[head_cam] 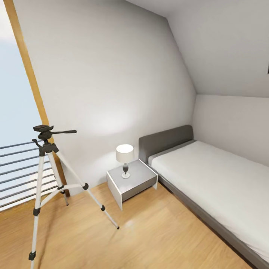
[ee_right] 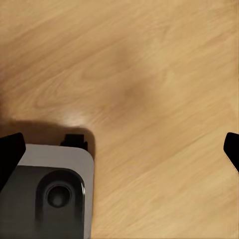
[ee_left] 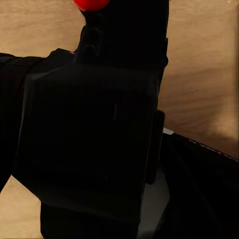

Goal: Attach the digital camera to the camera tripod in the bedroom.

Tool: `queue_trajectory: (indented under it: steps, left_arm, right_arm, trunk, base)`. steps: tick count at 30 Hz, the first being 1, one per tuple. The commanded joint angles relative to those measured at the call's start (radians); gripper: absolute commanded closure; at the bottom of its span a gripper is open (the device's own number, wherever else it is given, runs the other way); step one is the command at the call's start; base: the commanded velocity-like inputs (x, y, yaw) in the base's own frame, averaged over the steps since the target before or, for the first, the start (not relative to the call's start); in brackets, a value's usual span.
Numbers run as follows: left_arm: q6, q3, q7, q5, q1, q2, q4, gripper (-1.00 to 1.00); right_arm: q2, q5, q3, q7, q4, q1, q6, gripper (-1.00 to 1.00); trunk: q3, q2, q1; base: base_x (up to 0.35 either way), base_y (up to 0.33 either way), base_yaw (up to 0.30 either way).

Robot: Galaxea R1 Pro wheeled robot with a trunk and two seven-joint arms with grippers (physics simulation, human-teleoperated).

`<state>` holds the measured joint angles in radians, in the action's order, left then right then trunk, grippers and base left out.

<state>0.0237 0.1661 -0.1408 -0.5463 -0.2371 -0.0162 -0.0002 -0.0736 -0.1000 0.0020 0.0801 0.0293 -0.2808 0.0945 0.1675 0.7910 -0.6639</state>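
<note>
The camera tripod (head_cam: 48,157) stands on the wood floor at the left of the head view, silver legs spread, its black head (head_cam: 43,129) bare and the pan handle pointing right. Very close in the left wrist view, the digital camera (ee_left: 124,45) is a black body with a red dot (ee_left: 91,4), hanging above the floor. My left gripper (ee_left: 99,149) is shut on it, and the dark fingers are hard to tell from the camera body. My right gripper (ee_right: 121,152) is open over bare planks, one black fingertip (ee_right: 10,154) at each side of its wrist view.
A grey nightstand (head_cam: 131,181) with a white lamp (head_cam: 124,158) stands against the wall, right of the tripod. The low grey bed (head_cam: 224,183) runs along the right. A railing (head_cam: 18,168) and a wooden post (head_cam: 31,82) are behind the tripod. My grey base (ee_right: 50,194) shows under the right gripper.
</note>
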Motion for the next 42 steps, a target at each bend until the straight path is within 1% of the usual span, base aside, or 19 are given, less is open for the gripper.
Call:
queue_trajectory:
  steps: [1, 12, 25, 34, 42]
  left_arm:
    - [0.002, 0.009, -0.002, -0.008, -0.001, 0.000, 0.000, 1.00]
    - [0.003, 0.009, -0.002, -0.007, -0.001, -0.001, 0.000, 1.00]
    - [0.013, 0.009, -0.002, -0.009, -0.001, -0.001, 0.000, 1.00]
    - [0.017, 0.009, -0.003, -0.010, -0.001, -0.001, 0.000, 1.00]
    - [0.018, 0.009, -0.003, -0.011, -0.001, -0.001, 0.000, 1.00]
  right_arm:
    - [0.000, -0.011, 0.000, 0.004, 0.003, -0.001, 0.004, -1.00]
    - [-0.001, -0.012, 0.000, 0.004, 0.003, -0.001, 0.004, -1.00]
    - [-0.001, -0.012, 0.000, 0.006, 0.003, -0.001, 0.004, -1.00]
    - [-0.004, -0.012, 0.000, 0.006, 0.003, -0.001, 0.006, -1.00]
    - [-0.006, -0.012, 0.000, 0.006, 0.003, -0.001, 0.007, -1.00]
  trunk:
    - [0.001, 0.001, -0.001]
    - [0.001, 0.001, -0.001]
    - [0.001, 0.001, -0.001]
    - [-0.002, 0.001, -0.001]
    - [-0.006, 0.001, -0.001]
  base:
    - [0.324, 0.000, 0.000]
    - [0.324, -0.004, 0.000]
    - [0.275, -0.155, 0.002]
    - [0.172, -0.166, 0.182]
    - [0.064, -0.070, 0.255]
